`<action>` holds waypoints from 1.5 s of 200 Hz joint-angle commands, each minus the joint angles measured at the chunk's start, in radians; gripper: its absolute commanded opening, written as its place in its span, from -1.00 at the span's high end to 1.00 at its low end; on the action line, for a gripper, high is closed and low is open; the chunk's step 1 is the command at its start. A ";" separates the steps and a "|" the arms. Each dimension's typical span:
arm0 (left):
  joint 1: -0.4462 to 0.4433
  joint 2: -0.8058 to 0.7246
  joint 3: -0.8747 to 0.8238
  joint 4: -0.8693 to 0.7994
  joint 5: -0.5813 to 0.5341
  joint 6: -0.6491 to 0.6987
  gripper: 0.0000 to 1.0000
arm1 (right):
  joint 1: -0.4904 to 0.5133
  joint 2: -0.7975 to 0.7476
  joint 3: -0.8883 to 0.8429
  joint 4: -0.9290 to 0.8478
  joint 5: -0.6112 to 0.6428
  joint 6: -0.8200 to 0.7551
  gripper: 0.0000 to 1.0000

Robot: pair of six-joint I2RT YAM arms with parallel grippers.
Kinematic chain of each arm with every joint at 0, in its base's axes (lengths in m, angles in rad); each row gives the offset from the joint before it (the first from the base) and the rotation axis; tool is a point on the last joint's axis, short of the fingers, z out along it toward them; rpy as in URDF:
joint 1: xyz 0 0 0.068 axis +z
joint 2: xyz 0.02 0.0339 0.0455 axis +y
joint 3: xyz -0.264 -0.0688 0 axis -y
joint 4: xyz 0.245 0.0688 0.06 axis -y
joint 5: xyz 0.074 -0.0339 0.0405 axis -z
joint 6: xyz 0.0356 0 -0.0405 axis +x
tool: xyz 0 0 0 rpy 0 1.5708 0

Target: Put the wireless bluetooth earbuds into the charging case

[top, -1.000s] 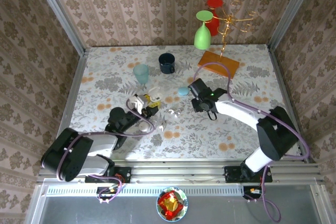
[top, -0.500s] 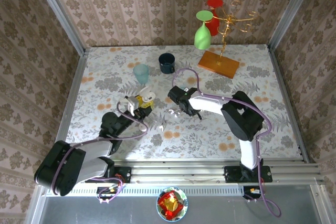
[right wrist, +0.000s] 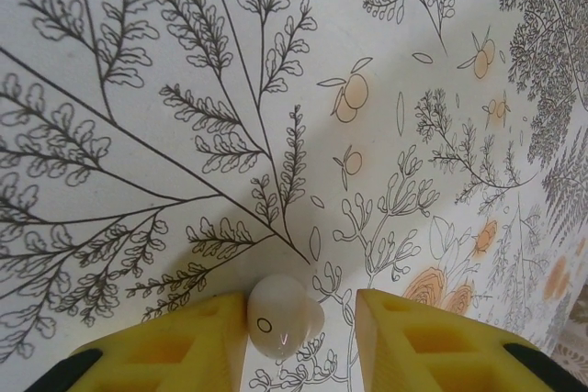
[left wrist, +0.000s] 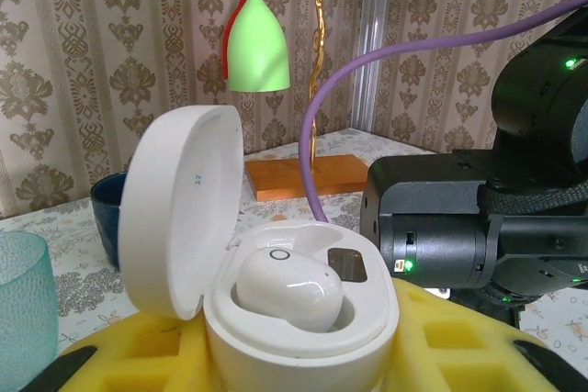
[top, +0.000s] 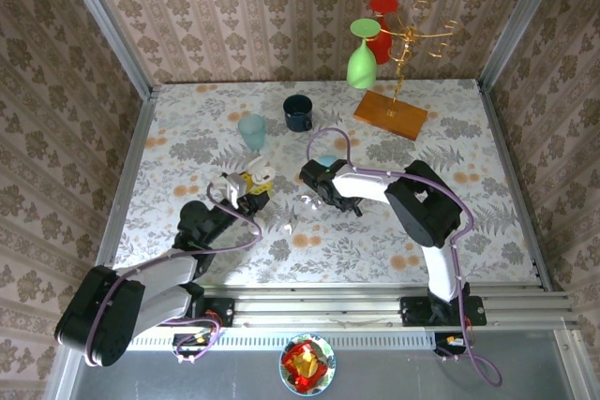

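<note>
In the left wrist view a white charging case point(left wrist: 303, 328) sits between my yellow fingers point(left wrist: 138, 355) with its lid point(left wrist: 179, 218) swung open. One glossy white earbud point(left wrist: 289, 286) lies in its well. My left gripper point(top: 249, 185) is shut on this case point(top: 262, 172). In the right wrist view a second earbud point(right wrist: 283, 316) lies on the floral table. It touches one yellow finger point(right wrist: 175, 341) and stands apart from the other. My right gripper point(right wrist: 301, 341) is open around it, and in the top view this gripper point(top: 313, 192) points down just right of the case.
A teal cup point(top: 251, 130) and a dark blue mug point(top: 298, 112) stand behind the grippers. A gold rack on an orange base point(top: 389, 114) carries a green glass point(top: 362, 55) and a red one point(top: 381, 14) at the back right. Metal rails edge the table.
My right arm came down low over the loose earbud. My left gripper with the case shifted slightly.
</note>
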 commanded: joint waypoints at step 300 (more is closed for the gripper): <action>-0.035 0.363 0.240 0.148 0.515 0.033 0.46 | -0.183 -0.819 -0.324 0.467 -1.155 0.073 0.59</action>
